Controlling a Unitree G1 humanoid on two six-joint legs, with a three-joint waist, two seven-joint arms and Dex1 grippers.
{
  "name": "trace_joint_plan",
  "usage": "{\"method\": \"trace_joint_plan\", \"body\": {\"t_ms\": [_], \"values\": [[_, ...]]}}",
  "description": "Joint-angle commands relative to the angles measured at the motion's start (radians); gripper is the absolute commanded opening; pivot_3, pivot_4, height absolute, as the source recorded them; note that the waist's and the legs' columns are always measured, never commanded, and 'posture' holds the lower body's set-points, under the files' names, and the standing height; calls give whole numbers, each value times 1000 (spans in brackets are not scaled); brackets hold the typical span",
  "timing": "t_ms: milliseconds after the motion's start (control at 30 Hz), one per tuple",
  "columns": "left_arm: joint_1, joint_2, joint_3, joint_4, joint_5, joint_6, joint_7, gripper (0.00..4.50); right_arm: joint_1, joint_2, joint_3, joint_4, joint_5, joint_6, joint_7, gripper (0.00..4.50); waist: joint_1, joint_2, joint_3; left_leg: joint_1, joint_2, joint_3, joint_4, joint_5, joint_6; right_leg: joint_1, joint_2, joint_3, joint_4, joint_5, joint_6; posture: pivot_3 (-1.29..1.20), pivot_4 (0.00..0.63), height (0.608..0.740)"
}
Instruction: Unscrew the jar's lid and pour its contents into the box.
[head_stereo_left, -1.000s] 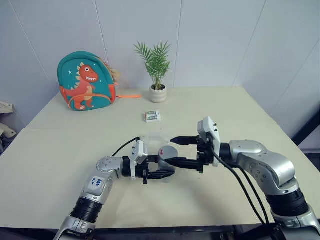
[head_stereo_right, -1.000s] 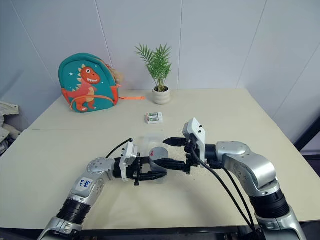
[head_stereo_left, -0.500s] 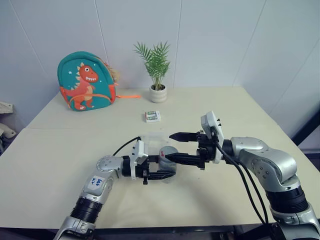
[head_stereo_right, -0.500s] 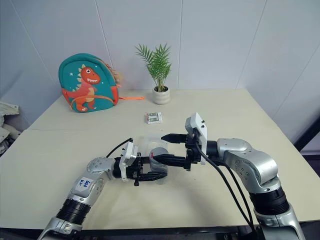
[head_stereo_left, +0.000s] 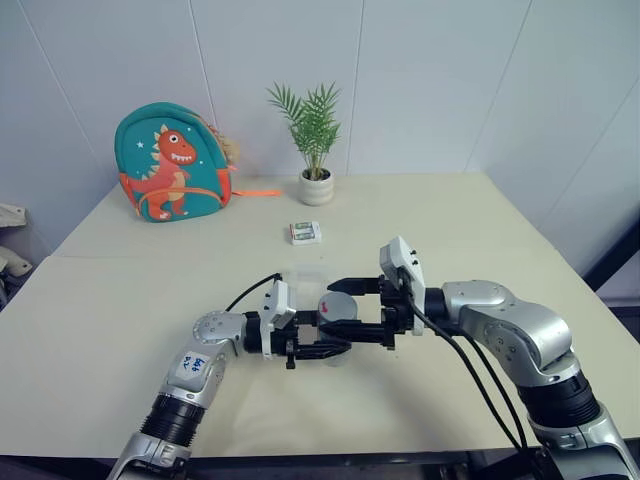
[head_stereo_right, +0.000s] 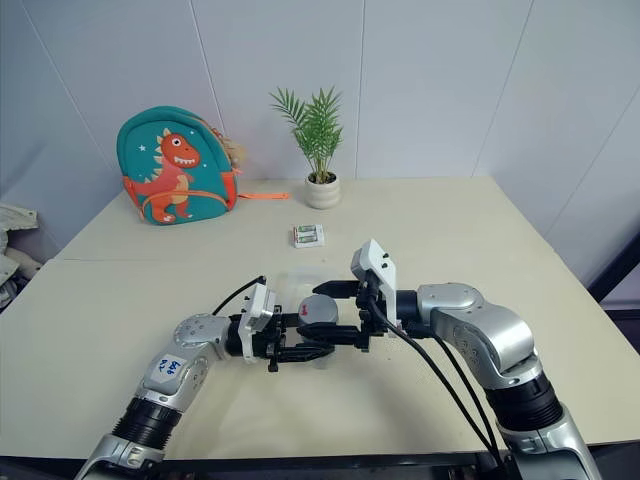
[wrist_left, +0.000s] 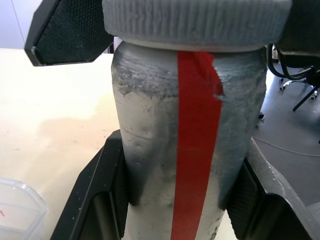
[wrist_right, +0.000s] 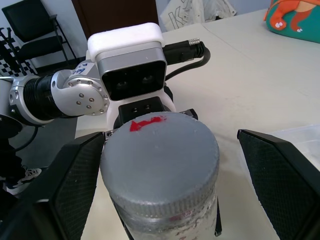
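Note:
The silvery-grey jar (wrist_left: 150, 130), with a red strip down its side, is held upright just above the table in my left gripper (head_stereo_left: 325, 338), which is shut on its body. The ribbed grey lid (wrist_right: 160, 150) sits on top of the jar. My right gripper (head_stereo_left: 332, 308) reaches in from the right, open. Its fingers (wrist_right: 75, 180) stand on either side of the lid with gaps showing. The clear plastic box (head_stereo_left: 305, 278) lies on the table just behind the jar. The contents are hidden inside the jar.
A small white-and-green packet (head_stereo_left: 305, 232) lies further back. A white plant pot (head_stereo_left: 316, 186) and a teal dinosaur backpack (head_stereo_left: 172, 162) stand at the far edge by the wall. The table (head_stereo_left: 480, 220) is bare to the right.
My right gripper has edged a little to the left, so its open fingers now flank the lid. The left gripper and the jar have stayed still.

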Motion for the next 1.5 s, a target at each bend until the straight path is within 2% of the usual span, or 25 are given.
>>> {"method": "trace_joint_plan", "body": {"t_ms": [33,100,167,333,600,733,800,900,1000,1200,1333,1500], "values": [[-4,1,14,-34,-16,-2,-1,2098,-23,10,-13,-18,2,-26,5,4084,0,0,0,0,0,0,0,0,0,0,0,0,0,0,0,0,150,740],[-5,0,14,-34,-16,-1,0,2098,-23,13,-20,-21,7,-26,4,3735,0,0,0,0,0,0,0,0,0,0,0,0,0,0,0,0,150,740],[-6,-1,13,-34,-16,-1,0,2098,-22,15,-23,-22,10,-24,6,3735,0,0,0,0,0,0,0,0,0,0,0,0,0,0,0,0,150,740],[-8,-2,13,-33,-16,-2,1,2098,-13,13,-24,-30,23,-20,20,2583,0,0,0,0,0,0,0,0,0,0,0,0,0,0,0,0,150,740],[-4,-2,15,-33,-15,-4,4,2098,-29,62,-82,-35,110,28,-21,2561,0,0,0,0,0,0,0,0,0,0,0,0,0,0,0,0,150,740],[3,1,14,-34,-13,-9,5,2098,-42,111,-175,-36,246,105,-85,2561,0,0,0,0,0,0,0,0,0,0,0,0,0,0,0,0,150,740],[11,6,18,-40,-16,-5,8,2098,-29,93,-254,-19,271,109,-131,2561,0,0,0,0,0,0,0,0,0,0,0,0,0,0,0,0,150,740],[22,9,32,-51,-26,10,24,2098,28,40,-299,-1,209,67,-166,2561,7,0,0,0,0,0,0,0,0,0,-1,0,0,0,0,0,150,740],[24,17,46,-58,-34,34,41,2098,179,-35,-280,73,-35,-163,-192,2561,19,0,0,0,0,0,-1,0,0,0,-1,-1,-2,0,0,0,150,740],[14,31,60,-49,-11,57,89,2098,374,-42,-316,312,-266,-529,-231,2561,21,0,0,0,-1,2,-1,0,1,0,-1,0,-2,0,0,0,150,740],[-2,36,63,-35,-6,67,103,2098,418,-14,-341,442,-316,-645,-270,2561,15,0,0,1,-1,3,-1,0,1,0,0,2,0,0,1,0,150,740],[-10,44,65,-28,10,46,111,2098,421,1,-361,519,-314,-692,-280,2561,8,0,0,2,-1,3,-1,2,0,0,1,3,3,0,1,0,150,740]]}}
